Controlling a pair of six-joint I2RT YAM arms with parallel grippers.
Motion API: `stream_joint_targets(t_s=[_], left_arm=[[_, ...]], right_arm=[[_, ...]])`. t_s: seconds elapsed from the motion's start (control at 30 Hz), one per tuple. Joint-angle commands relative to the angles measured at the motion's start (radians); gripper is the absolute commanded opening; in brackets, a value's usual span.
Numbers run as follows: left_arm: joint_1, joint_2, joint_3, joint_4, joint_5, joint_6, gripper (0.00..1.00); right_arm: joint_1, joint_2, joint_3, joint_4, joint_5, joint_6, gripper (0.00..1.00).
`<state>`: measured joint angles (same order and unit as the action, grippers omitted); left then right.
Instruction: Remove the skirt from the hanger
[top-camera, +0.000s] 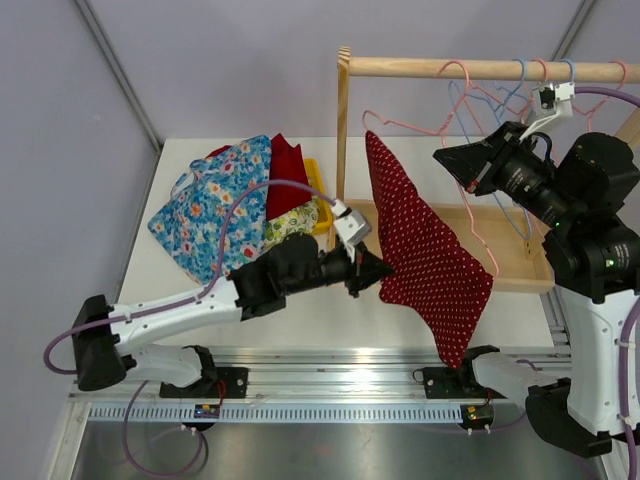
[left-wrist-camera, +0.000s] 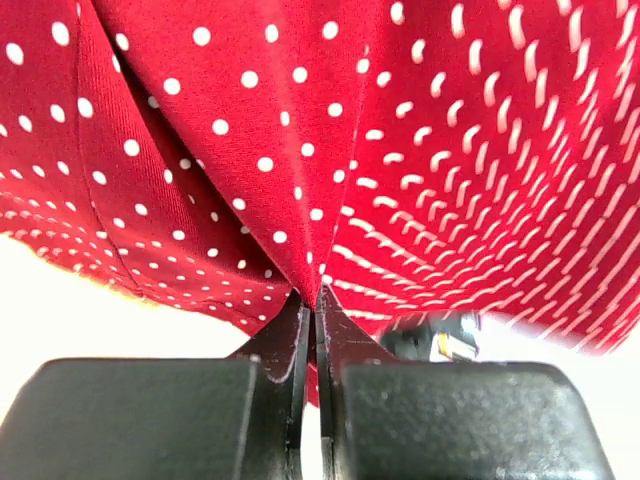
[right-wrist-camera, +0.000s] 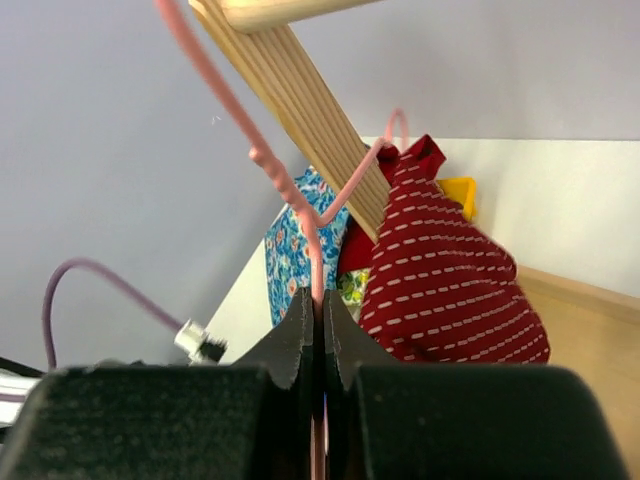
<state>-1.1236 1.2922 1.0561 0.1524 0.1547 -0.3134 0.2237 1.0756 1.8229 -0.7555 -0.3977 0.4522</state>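
Observation:
The red skirt with white dots (top-camera: 425, 250) hangs from one end of a pink wire hanger (top-camera: 410, 127) on the wooden rail (top-camera: 480, 68). My left gripper (top-camera: 385, 270) is shut on the skirt's left edge; in the left wrist view the cloth (left-wrist-camera: 300, 150) is pinched between the jaws (left-wrist-camera: 312, 300). My right gripper (top-camera: 445, 158) is shut on the pink hanger's wire; in the right wrist view the wire (right-wrist-camera: 300, 205) runs into the closed jaws (right-wrist-camera: 318, 305), with the skirt (right-wrist-camera: 440, 280) beyond.
A pile of floral and red clothes (top-camera: 225, 210) lies on a yellow tray (top-camera: 318, 190) at the back left. The wooden rack's upright post (top-camera: 343, 125) and base board (top-camera: 510, 250) stand behind the skirt. Several other wire hangers (top-camera: 520, 90) hang on the rail.

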Motion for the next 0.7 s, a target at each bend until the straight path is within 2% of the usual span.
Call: stream_joint_targets(t_s=[0.0,0.17,0.33,0.5,0.67], left_arm=[[-0.079,-0.135,-0.21,-0.002,-0.138,-0.044,0.0],[-0.217,-0.26,-0.404,-0.031,-0.26,-0.17,0.0],[-0.297,-0.335,-0.546,-0.094,-0.395,-0.292,0.0],[-0.352,-0.34,-0.605,-0.108,-0.443,-0.375,0.0],[-0.448,-0.3,-0.582,-0.146,-0.509,-0.427,0.0]], right_arm=[[0.008,0.026,0.03,0.11,0.062,-0.035,0.0],[0.006,0.089,0.075,0.127,0.095,-0.058,0.0],[0.006,0.15,0.134,0.142,0.114,-0.076,0.0],[0.008,0.22,0.203,0.151,0.128,-0.089,0.0],[0.006,0.27,0.24,0.157,0.129,-0.096,0.0]])
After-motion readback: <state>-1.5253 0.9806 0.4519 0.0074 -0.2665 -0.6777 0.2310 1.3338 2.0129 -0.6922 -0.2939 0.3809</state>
